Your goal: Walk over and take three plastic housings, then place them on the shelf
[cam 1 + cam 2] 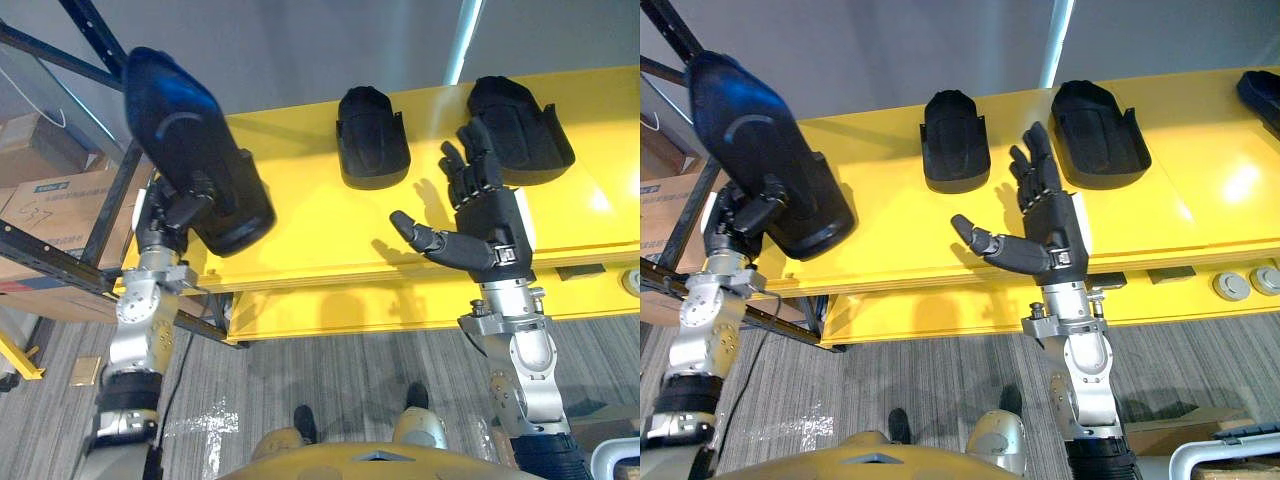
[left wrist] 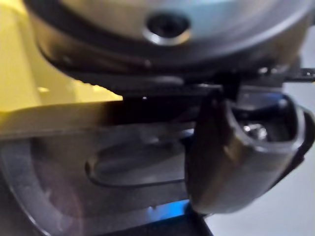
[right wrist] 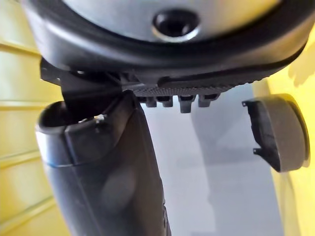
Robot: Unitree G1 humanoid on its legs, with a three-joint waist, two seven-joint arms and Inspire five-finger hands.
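My left hand (image 1: 176,214) is shut on a large black plastic housing (image 1: 190,150), holding it tilted over the left end of the yellow shelf (image 1: 320,235). Two more black housings lie on the shelf, one in the middle (image 1: 371,136) and one further right (image 1: 521,126). My right hand (image 1: 486,216) hovers open above the shelf between them, fingers straight, thumb spread, holding nothing. In the right wrist view one housing (image 3: 278,132) shows past that hand's thumb (image 3: 113,167).
Cardboard boxes (image 1: 52,200) sit on a dark metal rack (image 1: 62,60) to the left of the shelf. Another black housing (image 1: 1262,95) lies at the shelf's far right. Round grey parts (image 1: 1230,286) sit on the lower yellow ledge at the right.
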